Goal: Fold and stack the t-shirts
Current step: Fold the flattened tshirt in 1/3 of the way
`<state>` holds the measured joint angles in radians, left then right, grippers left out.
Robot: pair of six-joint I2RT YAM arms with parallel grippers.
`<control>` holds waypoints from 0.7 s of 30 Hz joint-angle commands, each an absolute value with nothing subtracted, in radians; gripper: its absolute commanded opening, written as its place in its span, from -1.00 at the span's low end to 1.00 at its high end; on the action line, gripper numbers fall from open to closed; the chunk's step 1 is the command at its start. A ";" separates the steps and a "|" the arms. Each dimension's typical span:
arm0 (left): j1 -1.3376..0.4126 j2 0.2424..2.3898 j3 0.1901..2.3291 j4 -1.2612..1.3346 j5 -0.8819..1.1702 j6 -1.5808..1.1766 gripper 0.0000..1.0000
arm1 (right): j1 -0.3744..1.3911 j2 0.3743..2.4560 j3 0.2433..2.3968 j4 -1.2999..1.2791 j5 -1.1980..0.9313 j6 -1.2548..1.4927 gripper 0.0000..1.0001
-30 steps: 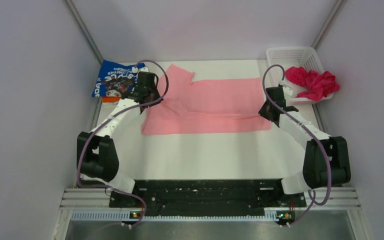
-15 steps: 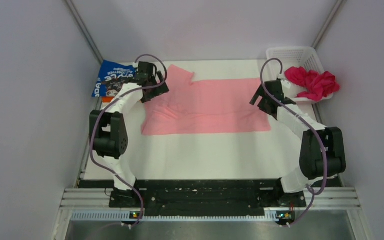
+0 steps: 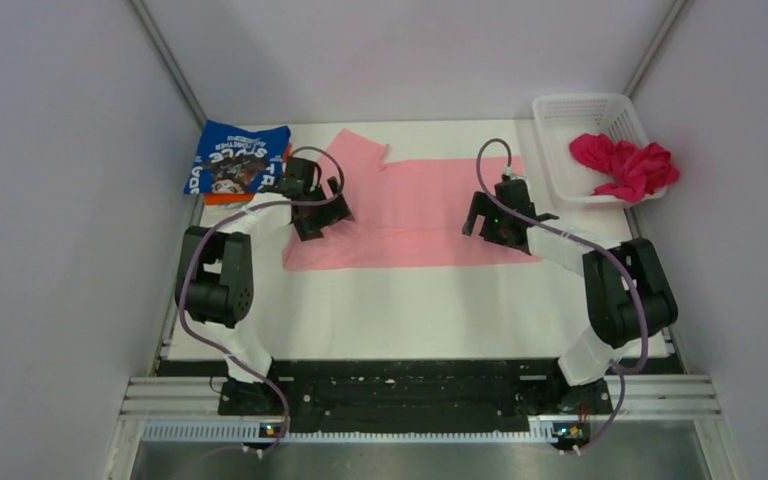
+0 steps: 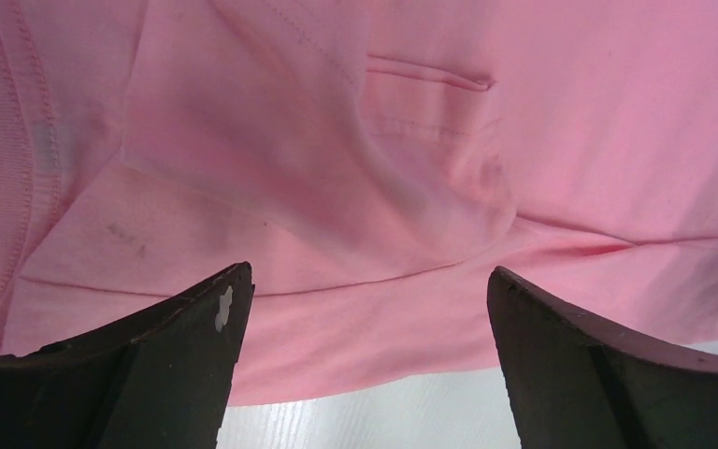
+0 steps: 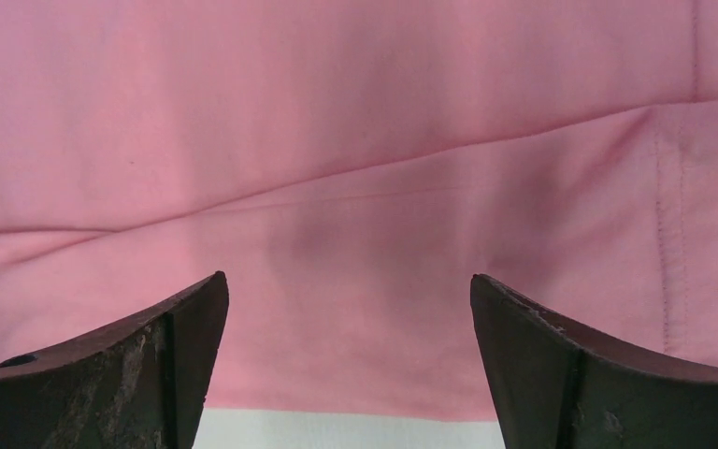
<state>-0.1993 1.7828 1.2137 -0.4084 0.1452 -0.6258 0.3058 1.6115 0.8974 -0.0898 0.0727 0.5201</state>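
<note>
The light pink t-shirt (image 3: 420, 215) is spread flat across the far half of the table (image 3: 410, 310). The left gripper (image 3: 322, 207) is held over its left end and the right gripper (image 3: 490, 215) over its right end, both opened wide with nothing gripped. The blue t-shirt (image 3: 235, 158) is laid on the orange t-shirt (image 3: 222, 198) at far left; the magenta t-shirt (image 3: 625, 165) is bunched in the basket (image 3: 580, 110)

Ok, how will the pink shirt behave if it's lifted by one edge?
Probably floppy: the pink shirt lies creased and folded flat on the table. Likely light, being thin cloth. Pushed, it would probably bunch rather than slide whole.
</note>
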 commanded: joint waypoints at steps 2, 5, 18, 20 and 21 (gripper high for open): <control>-0.198 1.785 1.142 -0.359 0.145 -0.638 0.98 | 0.309 1.627 0.856 -0.058 0.051 0.520 0.97; -0.198 1.775 1.078 -0.360 0.146 -0.648 0.98 | 0.308 1.596 0.779 -0.056 0.054 0.553 0.97; -0.285 1.461 0.686 -0.473 0.048 -0.741 0.98 | 0.367 1.248 0.408 -0.244 0.076 0.726 0.97; -0.301 1.399 0.618 -0.476 0.046 -0.766 0.98 | 0.380 1.153 0.354 -0.284 0.054 0.755 0.97; -0.311 1.374 0.592 -0.474 0.052 -0.781 0.98 | 0.391 1.112 0.333 -0.299 0.039 0.768 0.97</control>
<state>-0.2825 1.4326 0.7300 -0.3099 0.0925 -0.7120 0.3565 1.2079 0.4500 -0.0257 0.0799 0.6781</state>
